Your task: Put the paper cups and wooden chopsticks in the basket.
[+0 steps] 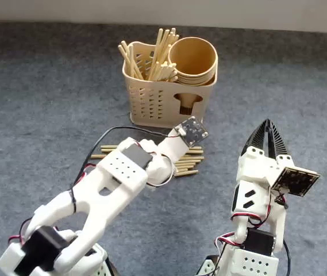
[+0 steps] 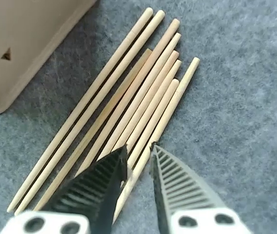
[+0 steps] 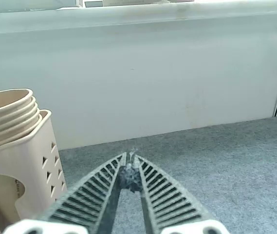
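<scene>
Several wooden chopsticks (image 2: 128, 97) lie side by side on the grey carpet, just in front of the beige basket (image 1: 166, 95). My left gripper (image 2: 138, 152) hangs low over their near ends, open by a narrow gap, with one chopstick lying between its fingertips. In the high view these chopsticks (image 1: 187, 165) poke out from under the left arm. The basket holds a stack of paper cups (image 1: 193, 57) and a bundle of upright chopsticks (image 1: 160, 52). My right gripper (image 1: 268, 131) is shut and empty, off to the basket's right and pointing away from me.
The basket's wall (image 2: 21, 48) stands close beside the loose chopsticks. From the right wrist, the basket (image 3: 26, 165) with the cups (image 3: 7, 114) is off to one side, and a pale wall (image 3: 153, 73) rises behind the carpet. Open carpet (image 1: 48, 103) spreads to the right.
</scene>
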